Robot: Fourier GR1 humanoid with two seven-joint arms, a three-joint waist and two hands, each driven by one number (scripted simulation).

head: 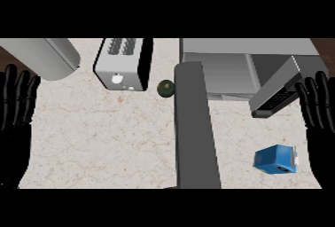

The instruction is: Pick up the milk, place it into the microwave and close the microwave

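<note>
The milk (276, 159), a small blue carton, sits on the counter (104, 142) at the lower right, in front of the microwave (248, 66) and to the right of its open door (195, 128), which juts toward the robot as a long grey slab. The right hand (317, 111) stands at the right edge with fingers straight and released, holding nothing; the carton lies just inward of it and lower in the view, near the forearm rather than the fingertips. The left hand (16, 102) rests open at the left edge, fingers up, well apart from the carton, with the door between them. So the right hand is plainly the nearer one, and the reach looks to be a short move leftward and back toward the robot's body. The carton sits turned a little on the counter, its sides at a slant to the counter's edges; I cannot tell for sure whether it is upright or tipped. The cavity opens behind the carton, toward the top of the view, beside a dark panel (274, 99) that hangs at a slant.
</note>
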